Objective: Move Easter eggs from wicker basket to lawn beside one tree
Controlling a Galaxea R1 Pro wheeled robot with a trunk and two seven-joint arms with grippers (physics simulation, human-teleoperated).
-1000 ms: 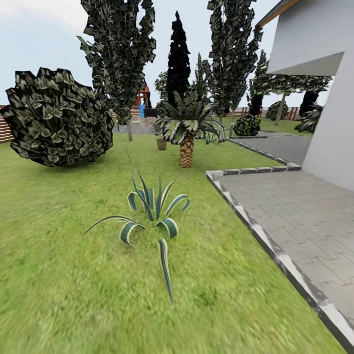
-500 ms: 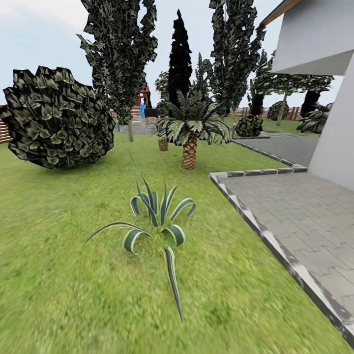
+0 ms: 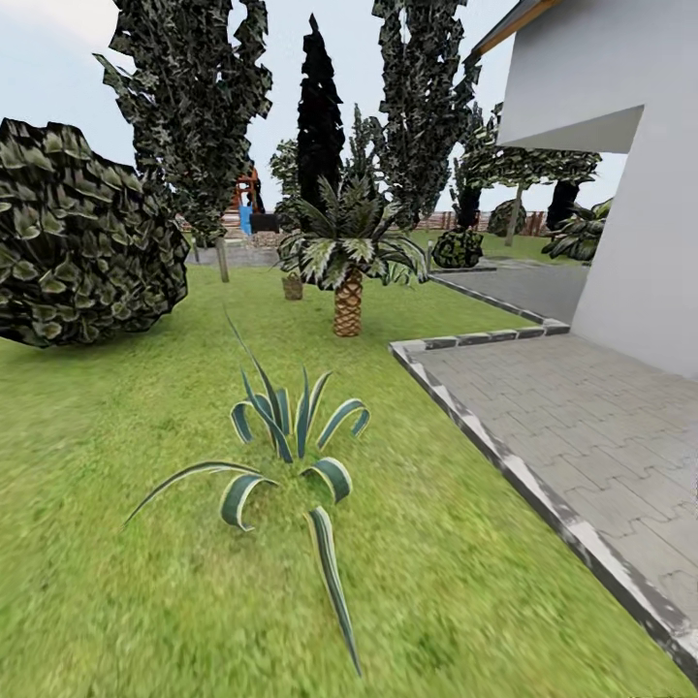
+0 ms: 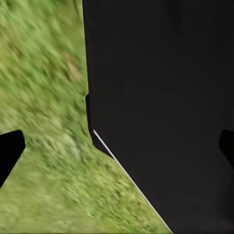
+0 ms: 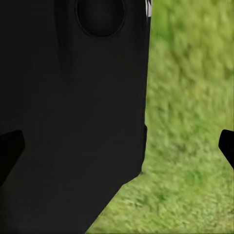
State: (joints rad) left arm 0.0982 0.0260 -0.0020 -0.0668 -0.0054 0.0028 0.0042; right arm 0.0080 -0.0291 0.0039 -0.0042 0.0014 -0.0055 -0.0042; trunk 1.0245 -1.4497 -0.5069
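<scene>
Far across the lawn (image 3: 116,427), a small brown wicker basket (image 3: 293,287) stands just beside the short palm (image 3: 347,262). The Easter eggs are hidden at this distance. A tree (image 3: 194,116) with a slim pale trunk (image 3: 222,260) rises behind the basket, and a second tall tree (image 3: 422,107) stands further right. In the left wrist view my left gripper (image 4: 117,148) is open, with its dark fingertips (image 4: 9,151) at the picture's edges over grass and my black body. My right gripper (image 5: 117,146) is open too, with nothing between its fingertips (image 5: 9,148).
A striped spiky agave (image 3: 291,446) grows close ahead on the grass. A big dark shrub (image 3: 78,242) fills the left side. Grey paving (image 3: 582,427) with a stone kerb (image 3: 504,465) and a white house wall (image 3: 630,194) lie to the right. A black cypress (image 3: 320,116) stands far back.
The whole head view has shifted: shrub, palm, basket and paving now sit further left in the picture, and the agave is slightly nearer. That is camera motion.
</scene>
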